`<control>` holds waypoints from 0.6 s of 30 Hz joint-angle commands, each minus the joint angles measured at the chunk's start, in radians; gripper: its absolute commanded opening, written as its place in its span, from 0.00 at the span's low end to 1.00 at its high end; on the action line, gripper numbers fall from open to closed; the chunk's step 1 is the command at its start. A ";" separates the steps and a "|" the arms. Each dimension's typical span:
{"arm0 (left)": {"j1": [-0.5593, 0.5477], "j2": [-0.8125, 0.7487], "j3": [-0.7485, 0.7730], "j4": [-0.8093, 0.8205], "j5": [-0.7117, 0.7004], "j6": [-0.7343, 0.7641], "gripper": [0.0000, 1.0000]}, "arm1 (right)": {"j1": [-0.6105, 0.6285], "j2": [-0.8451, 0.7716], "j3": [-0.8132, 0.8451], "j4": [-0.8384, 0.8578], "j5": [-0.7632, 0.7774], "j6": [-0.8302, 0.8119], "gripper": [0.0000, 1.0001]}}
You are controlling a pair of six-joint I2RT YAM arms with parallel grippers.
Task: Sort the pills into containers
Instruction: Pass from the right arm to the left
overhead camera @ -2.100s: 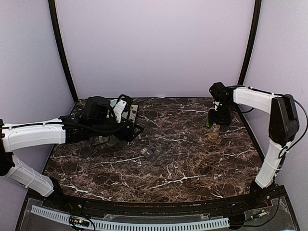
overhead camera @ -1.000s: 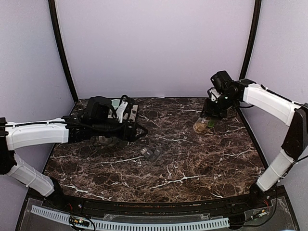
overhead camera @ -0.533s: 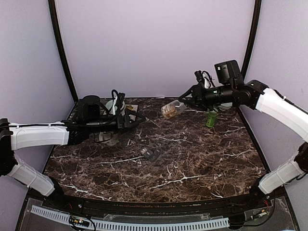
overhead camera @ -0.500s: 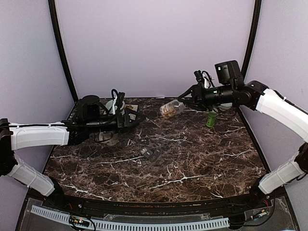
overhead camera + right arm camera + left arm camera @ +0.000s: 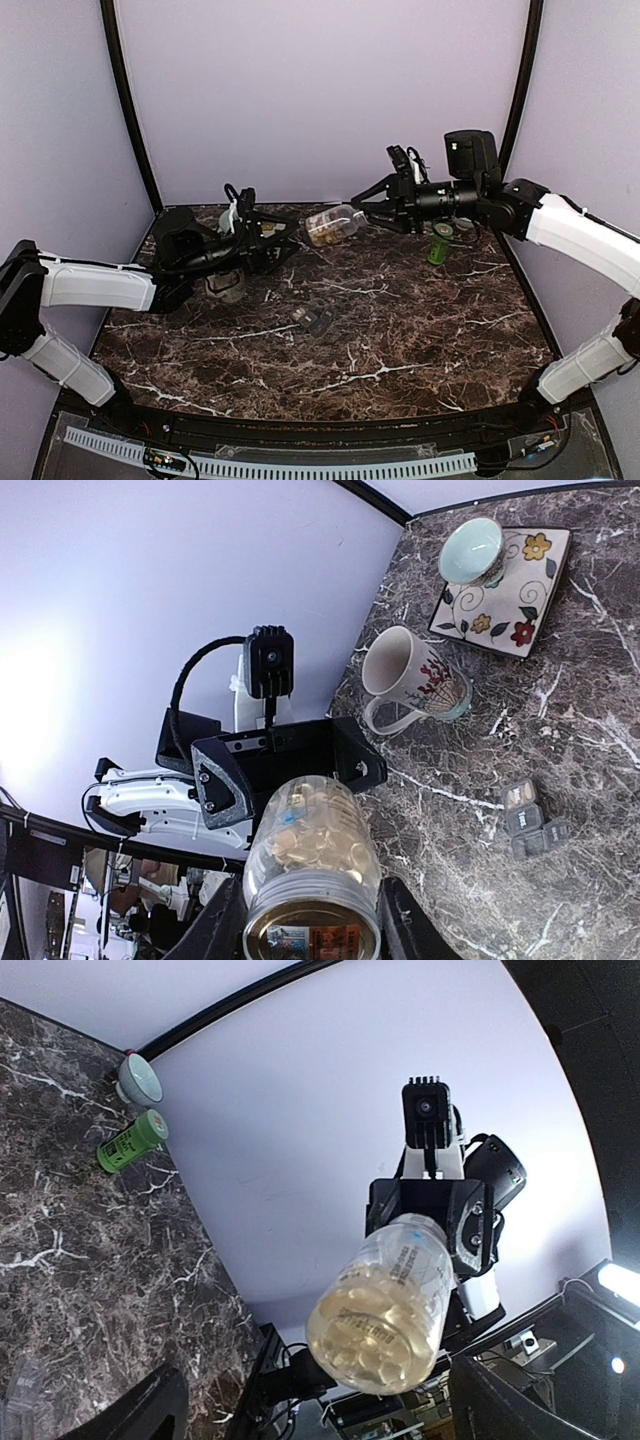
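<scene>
Nearest, mid-table: the dark grey pill organiser [image 5: 315, 318] lay flat, nothing over it, well apart from both arms. No loose pills showed on the marble table [image 5: 400, 350]. Behind it to the left stood the white mug [image 5: 410, 675], partly hidden by the left arm in the top view.

Next back, the L gripper [image 5: 283, 240] hung above the table w/ fingers [image 5: 145, 1410] spread wide and nothing btwn them, aimed at the base of the clear pill jar [image 5: 385, 1300]. The jar was airborne, roughly horizontal, near the L gripper but not touching it. The pills [image 5: 305, 825], tan-yellow, were all inside it, lid apparently on. The R gripper [image 5: 362, 208] was clamped on the jar's lid end, leaving the base free.

Farthest: a green bottle [image 5: 438, 245] at back right w/ a pale round bowl [image 5: 138, 1078] beyond it, and a teal bowl [image 5: 470, 550] on a floral tile [image 5: 520, 590] at back left.

Step in hand, as I read it: a handover, prob. so two arms can get the lid off. To do it well:
- L fingers come in square to the jar's axis.
- They straddle the body mid-length, not the rounded base.
- They close only once centred.
- R holds firm till L has it.
- Jar goes mouth-up before the lid loosens, else pills spill.
- Better to open it nearer the organiser.
</scene>
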 commanded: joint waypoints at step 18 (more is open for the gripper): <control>-0.026 0.009 0.014 0.185 0.046 -0.086 0.93 | 0.027 0.022 -0.029 0.208 -0.110 0.083 0.00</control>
